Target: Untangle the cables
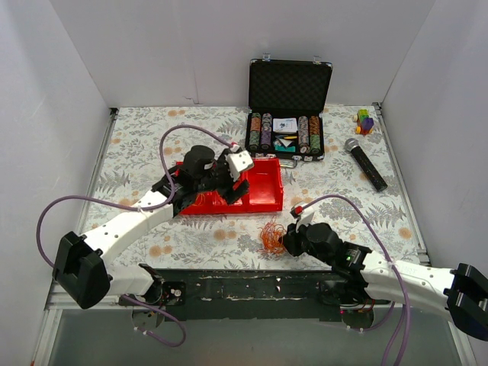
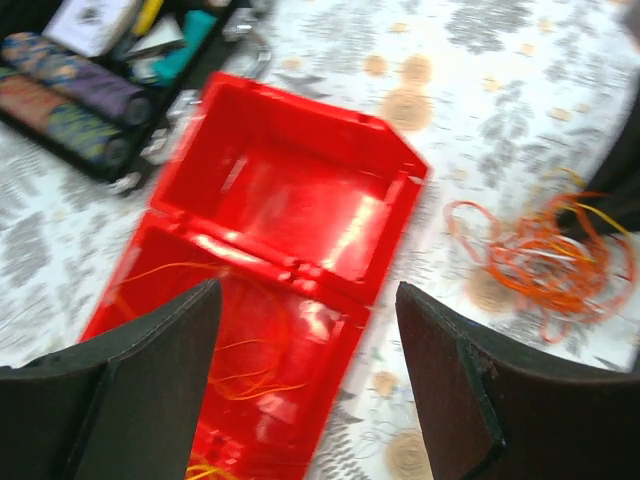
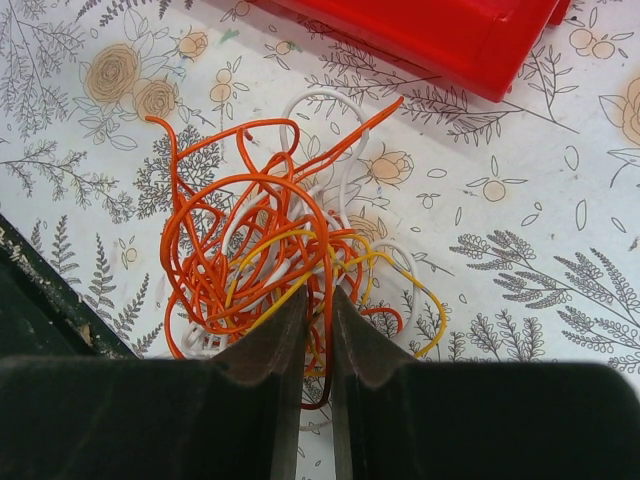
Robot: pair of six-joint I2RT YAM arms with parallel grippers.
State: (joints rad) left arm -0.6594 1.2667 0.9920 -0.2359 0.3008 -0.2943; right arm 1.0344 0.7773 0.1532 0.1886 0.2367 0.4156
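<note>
The cables (image 3: 270,250) are a tangled clump of thin orange, yellow and white strands on the floral cloth, just below the red tray; they also show in the top view (image 1: 271,235) and the left wrist view (image 2: 545,260). My right gripper (image 3: 318,305) is at the clump's right edge, jaws nearly closed with orange strands running between them. My left gripper (image 2: 305,350) is open and empty, held above the red tray (image 2: 300,200). A few loose orange and yellow strands (image 2: 230,380) lie in the tray's left and middle compartments.
An open black case (image 1: 288,107) of poker chips stands behind the tray. A microphone (image 1: 364,163) lies at the right, small coloured blocks (image 1: 365,120) at the far right corner. White walls enclose the table.
</note>
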